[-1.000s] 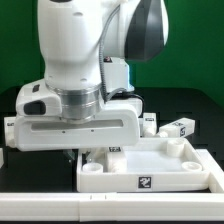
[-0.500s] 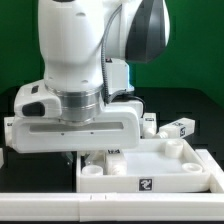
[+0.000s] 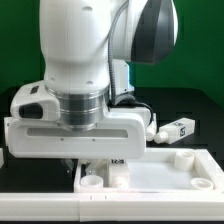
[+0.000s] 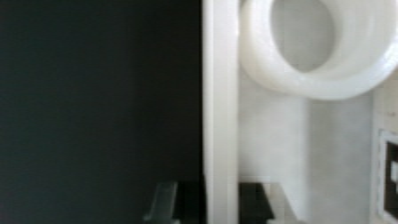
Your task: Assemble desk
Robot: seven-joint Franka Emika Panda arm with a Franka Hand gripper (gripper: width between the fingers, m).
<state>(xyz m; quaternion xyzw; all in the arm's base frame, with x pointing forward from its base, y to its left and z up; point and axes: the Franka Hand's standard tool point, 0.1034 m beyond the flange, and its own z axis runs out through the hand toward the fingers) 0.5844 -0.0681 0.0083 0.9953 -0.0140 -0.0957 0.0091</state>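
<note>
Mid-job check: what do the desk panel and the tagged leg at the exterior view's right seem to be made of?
Panel: looks like hard white plastic, smooth with a faint sheen; its moulded rim and round corner holes suggest that. Leg: seemingly the same white plastic; its black-and-white tag looks like a printed sticker, too small to confirm.

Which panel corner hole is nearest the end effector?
The hole at the exterior view's left, under the end effector; the other two holes sit toward that view's right.
</note>
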